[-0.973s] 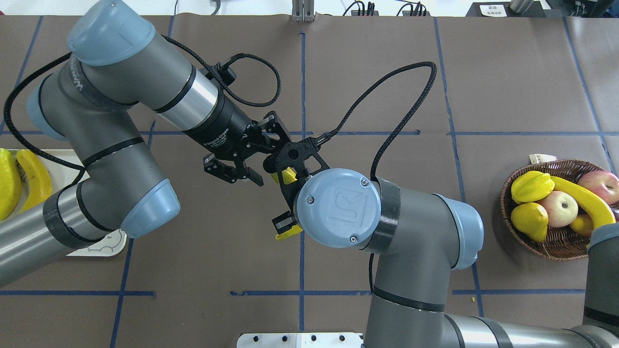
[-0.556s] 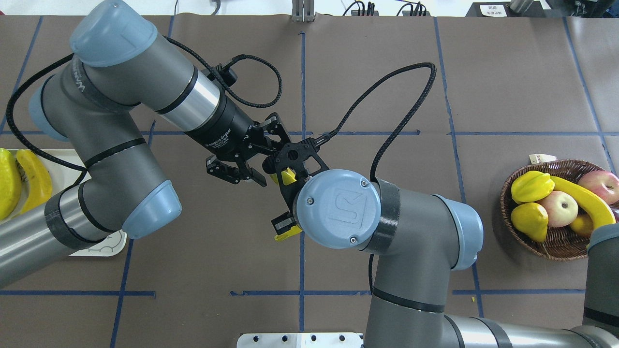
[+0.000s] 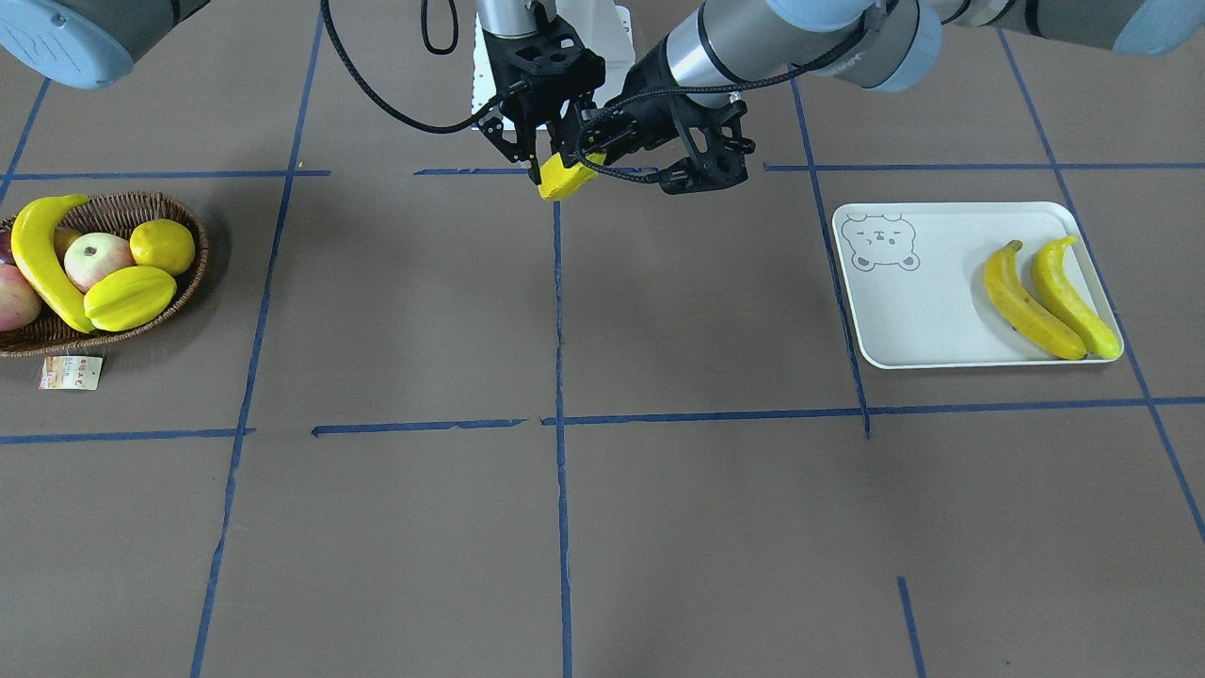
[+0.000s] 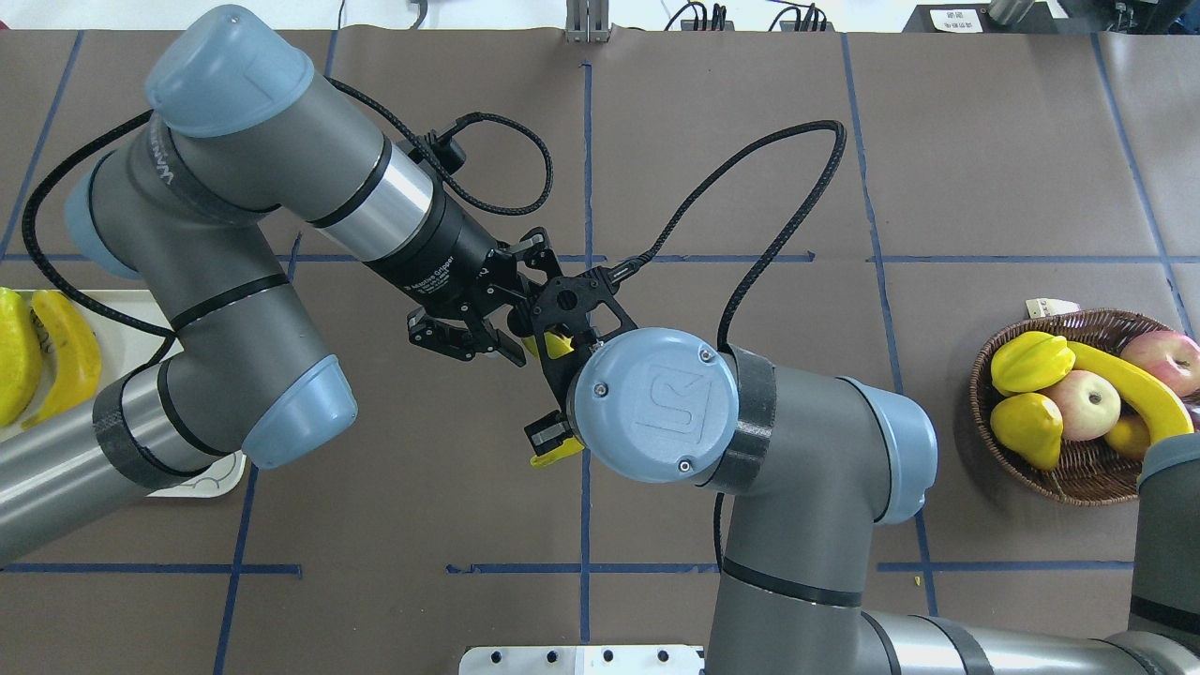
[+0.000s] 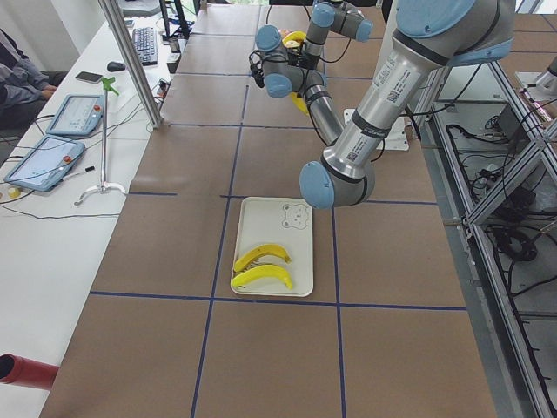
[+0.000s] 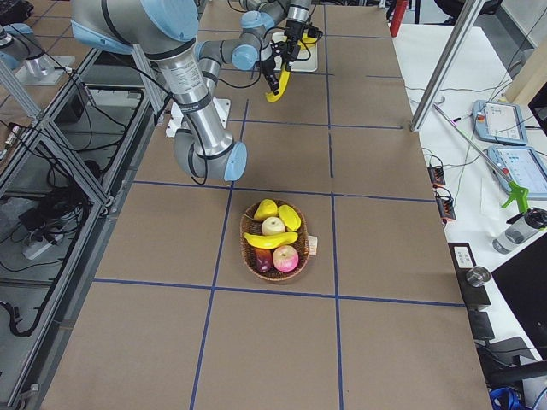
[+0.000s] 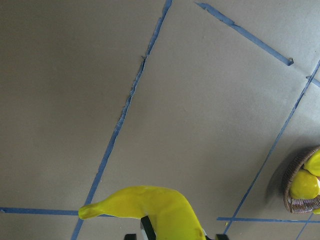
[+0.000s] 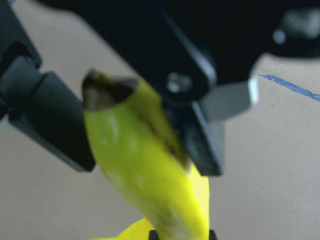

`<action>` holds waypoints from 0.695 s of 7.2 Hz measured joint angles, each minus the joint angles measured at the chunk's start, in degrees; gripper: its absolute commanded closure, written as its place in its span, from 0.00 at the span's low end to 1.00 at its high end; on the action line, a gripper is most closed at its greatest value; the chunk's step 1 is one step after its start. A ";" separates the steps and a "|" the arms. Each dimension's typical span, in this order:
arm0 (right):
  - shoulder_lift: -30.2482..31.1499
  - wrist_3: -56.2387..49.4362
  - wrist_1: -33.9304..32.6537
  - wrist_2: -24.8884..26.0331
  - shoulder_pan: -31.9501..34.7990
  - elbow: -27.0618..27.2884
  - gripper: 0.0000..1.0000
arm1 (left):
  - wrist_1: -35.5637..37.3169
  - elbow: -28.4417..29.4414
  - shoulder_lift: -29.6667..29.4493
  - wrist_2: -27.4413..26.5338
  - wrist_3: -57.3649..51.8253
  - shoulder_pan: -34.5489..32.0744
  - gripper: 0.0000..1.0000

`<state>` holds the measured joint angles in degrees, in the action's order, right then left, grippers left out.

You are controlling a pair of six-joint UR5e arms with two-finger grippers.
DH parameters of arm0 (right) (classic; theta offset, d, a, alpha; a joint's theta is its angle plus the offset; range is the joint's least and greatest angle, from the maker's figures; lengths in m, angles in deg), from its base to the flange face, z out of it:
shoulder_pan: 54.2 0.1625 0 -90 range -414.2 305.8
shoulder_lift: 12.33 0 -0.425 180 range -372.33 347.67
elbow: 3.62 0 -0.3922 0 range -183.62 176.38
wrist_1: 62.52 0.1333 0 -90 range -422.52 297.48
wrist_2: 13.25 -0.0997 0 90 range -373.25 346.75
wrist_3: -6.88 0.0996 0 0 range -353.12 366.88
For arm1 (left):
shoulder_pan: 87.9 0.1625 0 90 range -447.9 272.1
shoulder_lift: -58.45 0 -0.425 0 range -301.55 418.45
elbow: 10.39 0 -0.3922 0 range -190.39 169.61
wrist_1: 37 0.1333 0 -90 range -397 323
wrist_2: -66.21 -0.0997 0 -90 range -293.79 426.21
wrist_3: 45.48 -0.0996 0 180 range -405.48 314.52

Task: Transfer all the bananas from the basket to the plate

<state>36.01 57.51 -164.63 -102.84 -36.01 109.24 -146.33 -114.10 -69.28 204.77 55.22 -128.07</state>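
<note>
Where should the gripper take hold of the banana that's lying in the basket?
Probably mid-body, from straight above, closing across its width: the banana lies uppermost in the basket with its arch exposed, while its ends sit near the rim.

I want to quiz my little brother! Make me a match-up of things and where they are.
1. dark-tipped yellow banana
2. two long yellow bananas
3. ridged yellow starfruit
4. small paper tag

A. in the dark woven wicker basket
B. on the brown table beside that basket
C. on the white rectangular tray
D. held by the right gripper

Pairs: 1-D, 2-C, 3-A, 4-B
</note>
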 measured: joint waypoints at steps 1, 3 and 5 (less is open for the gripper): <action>0.00 0.02 0.20 -0.01 0.00 -0.01 0.99 | -0.03 0.00 -0.06 -0.03 0.37 0.00 0.49; 0.00 -0.01 0.92 0.01 0.00 -0.08 0.99 | -0.10 0.00 -0.11 -0.08 0.61 0.12 0.49; 0.03 0.01 1.09 0.02 0.00 -0.09 0.98 | -0.35 0.00 -0.07 -0.07 0.71 0.48 0.99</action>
<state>36.03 57.52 -163.54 -102.82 -36.01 109.15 -146.67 -114.10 -69.36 204.70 55.93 -127.59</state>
